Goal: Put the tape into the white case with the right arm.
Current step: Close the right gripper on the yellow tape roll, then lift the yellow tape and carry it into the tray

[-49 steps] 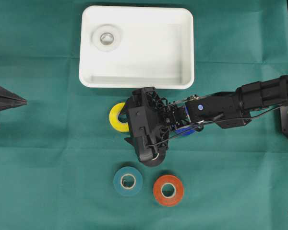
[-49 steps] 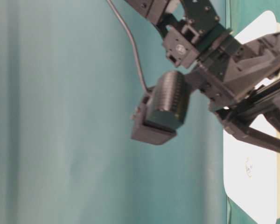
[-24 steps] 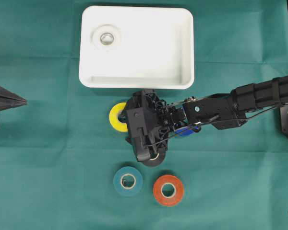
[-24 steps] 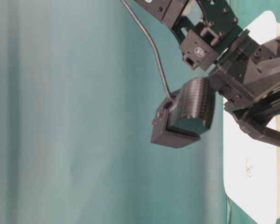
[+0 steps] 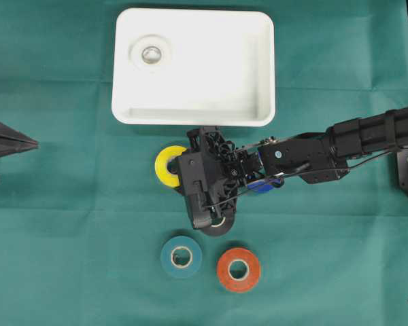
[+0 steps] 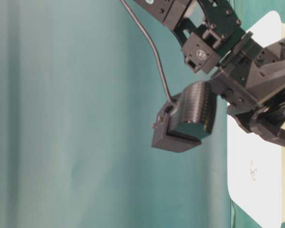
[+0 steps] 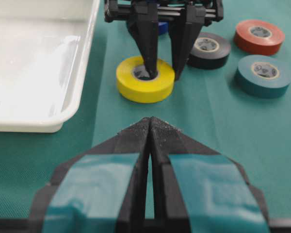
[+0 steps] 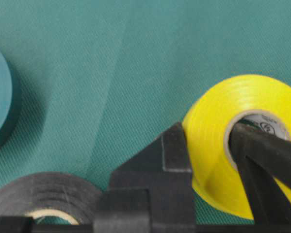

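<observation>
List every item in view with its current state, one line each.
Right pincer: shut on yellow tape, one finger in its core, one outside.
Left pincer: shut, holding nothing.
Yellow tape: flat on cloth, gripped.
Black tape: flat, free.
Teal tape: flat, free.
Orange tape: flat, free.
Case: one white tape inside.
</observation>
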Controlling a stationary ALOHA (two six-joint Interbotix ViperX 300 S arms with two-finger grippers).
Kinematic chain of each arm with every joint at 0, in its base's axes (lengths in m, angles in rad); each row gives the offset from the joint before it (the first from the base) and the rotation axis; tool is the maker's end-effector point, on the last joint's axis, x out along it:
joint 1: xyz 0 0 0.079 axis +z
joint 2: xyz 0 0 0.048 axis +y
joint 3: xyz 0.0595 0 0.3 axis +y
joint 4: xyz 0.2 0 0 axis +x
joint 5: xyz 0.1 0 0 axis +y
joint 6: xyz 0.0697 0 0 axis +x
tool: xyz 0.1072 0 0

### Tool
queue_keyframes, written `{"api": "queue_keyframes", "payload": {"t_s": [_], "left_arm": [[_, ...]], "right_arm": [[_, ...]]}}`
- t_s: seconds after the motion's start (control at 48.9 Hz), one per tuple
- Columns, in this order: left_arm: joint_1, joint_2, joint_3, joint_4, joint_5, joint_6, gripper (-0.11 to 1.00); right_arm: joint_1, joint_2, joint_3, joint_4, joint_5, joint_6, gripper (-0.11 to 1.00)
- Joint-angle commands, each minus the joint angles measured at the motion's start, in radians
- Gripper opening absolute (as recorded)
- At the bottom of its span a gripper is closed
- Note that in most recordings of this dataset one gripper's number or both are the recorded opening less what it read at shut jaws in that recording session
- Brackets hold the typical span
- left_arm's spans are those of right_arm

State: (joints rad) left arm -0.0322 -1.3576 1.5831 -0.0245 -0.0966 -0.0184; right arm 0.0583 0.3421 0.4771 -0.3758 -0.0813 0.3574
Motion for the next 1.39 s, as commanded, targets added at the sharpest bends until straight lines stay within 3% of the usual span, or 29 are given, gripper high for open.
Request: {"api": "queue_keyframes", "payload": {"t_s": [0.0,0.184,0.552,0.921,1.371], "left_arm": [[-0.003,0.009,-0.012,0.000,-0.005,0.000,0.00],[-0.003,0.009,-0.012,0.000,-0.006,0.000,0.00],[-0.002,0.009,-0.012,0.000,-0.006,0.000,0.00],[-0.003,0.008,-0.012,0.000,-0.006,0.000,0.00],[-0.003,0.008,-0.012,0.002,-0.005,0.000,0.00]], "right_arm": [[0.003,-0.017,-0.025,0.000,-0.003,0.000,0.02],[0.003,-0.032,-0.026,0.000,0.012,0.000,0.02],[0.003,-0.170,-0.044,0.000,0.160,0.002,0.02],[-0.002,-0.181,-0.051,0.000,0.173,0.002,0.02],[-0.140,-0.198,-0.044,0.000,0.210,-0.002,0.02]]}}
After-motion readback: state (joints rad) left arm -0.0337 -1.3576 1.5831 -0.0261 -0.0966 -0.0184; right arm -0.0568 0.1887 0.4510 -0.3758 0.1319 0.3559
